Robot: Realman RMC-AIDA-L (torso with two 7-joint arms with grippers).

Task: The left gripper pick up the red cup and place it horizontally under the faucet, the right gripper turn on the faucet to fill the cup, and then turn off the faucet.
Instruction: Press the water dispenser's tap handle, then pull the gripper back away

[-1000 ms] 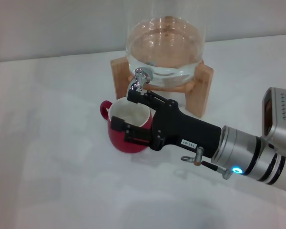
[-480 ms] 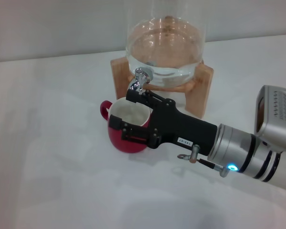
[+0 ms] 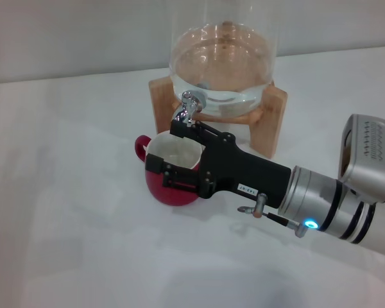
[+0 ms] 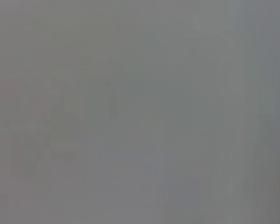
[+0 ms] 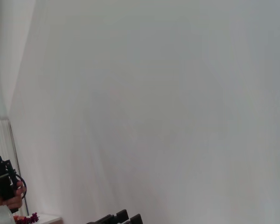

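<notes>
- The white table (image 3: 64,192) is spreading under everything, and all the things are standing on it in the head view.
- The glass dispenser (image 3: 221,58) is sitting at the far side of the table on its wooden stand (image 3: 273,122); the lower part is holding a clear liquid, and the upper part is going out of the picture.
- The right arm (image 3: 327,205) is coming in from the right side, lying low and almost level over the table. Its silver-grey ringed part is showing a small blue light, and a grey perforated housing is sitting at the right edge.
- The right gripper (image 3: 176,144) is pointing to the left, with its long black body stretching across the near right side of the cup. One finger is reaching up just under the faucet; the other is lying lower, in front of the cup wall. The fingers are standing apart and are grasping nothing that I can see.
- The red cup (image 3: 170,170) is standing upright on the table, directly below and in front of the faucet, with its white inside facing up. Its small handle is pointing to the left. Whether there is liquid inside, I cannot tell.
- The faucet (image 3: 189,106) is sticking out from the bottom front of the dispenser, with its spout turning down above the far rim of the cup.
- The left gripper is not appearing in the head view, and the left wrist view is giving only plain grey.
</notes>
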